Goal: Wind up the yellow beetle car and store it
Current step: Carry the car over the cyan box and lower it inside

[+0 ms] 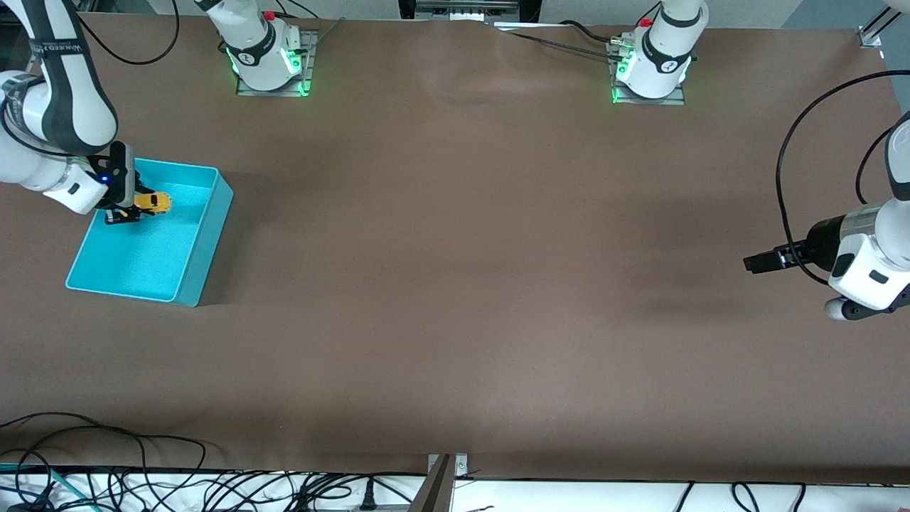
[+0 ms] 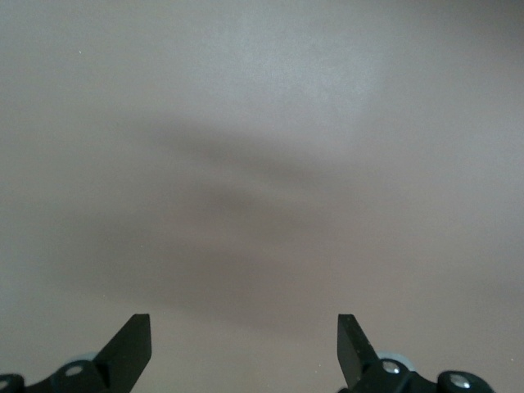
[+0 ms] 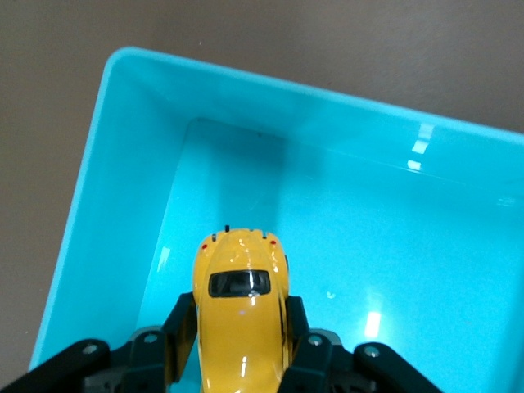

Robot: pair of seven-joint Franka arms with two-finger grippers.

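The yellow beetle car (image 1: 155, 203) (image 3: 241, 307) is a small glossy toy with a dark window. My right gripper (image 1: 136, 206) (image 3: 239, 319) is shut on its sides and holds it over the turquoise bin (image 1: 190, 245) (image 3: 123, 172), at the right arm's end of the table. The car's rounded end sticks out past the fingertips above the bin's floor. My left gripper (image 1: 751, 262) (image 2: 244, 337) waits open over bare table at the left arm's end, with nothing between its fingers.
The brown table top (image 1: 455, 284) stretches between the two arms. Both arm bases (image 1: 266, 50) (image 1: 650, 60) stand along the edge farthest from the front camera. Loose cables (image 1: 106, 476) lie along the nearest edge.
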